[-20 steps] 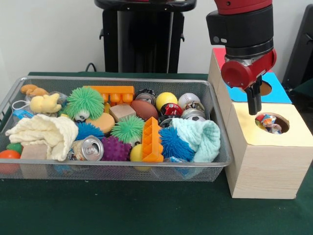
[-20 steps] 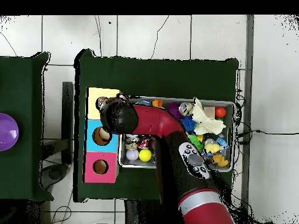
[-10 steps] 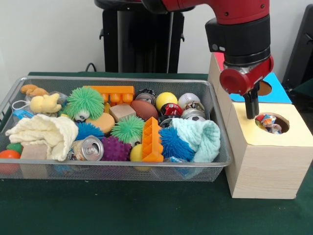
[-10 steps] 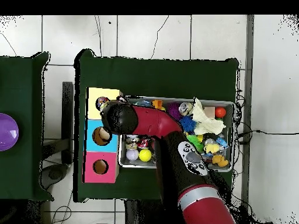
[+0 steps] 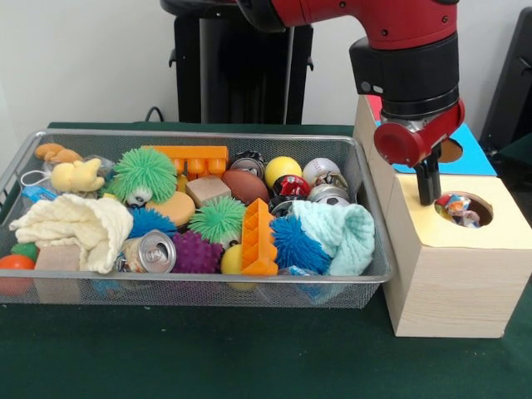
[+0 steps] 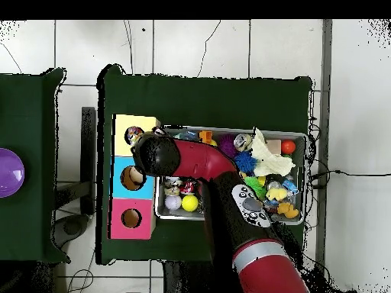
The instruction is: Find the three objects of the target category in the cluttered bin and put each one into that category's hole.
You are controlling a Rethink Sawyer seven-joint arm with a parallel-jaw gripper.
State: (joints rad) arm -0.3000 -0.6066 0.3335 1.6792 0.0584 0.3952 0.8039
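Observation:
My gripper (image 5: 427,198) hangs over the yellow-topped wooden box (image 5: 432,249), just left of its round hole (image 5: 462,209). A crumpled, colourful piece (image 5: 457,208) lies in that hole. In the overhead view the red arm's wrist (image 6: 156,156) covers the gripper beside the yellow box (image 6: 122,126). The wire bin (image 5: 208,135) holds an upturned silver can (image 5: 156,252) at the front. Crushed cans (image 5: 328,193) lie near its right end.
A blue-topped box (image 5: 478,154) and a pink one (image 6: 131,218), each with a hole, stand in line with the yellow box. The bin also holds spiky balls (image 5: 145,173), orange blocks (image 5: 258,241), a mint cloth (image 5: 341,237), a cream cloth (image 5: 75,224) and balls (image 5: 283,169).
The gripper has shifted slightly left and down, still beside the hole's left edge. Nothing in the bin has moved.

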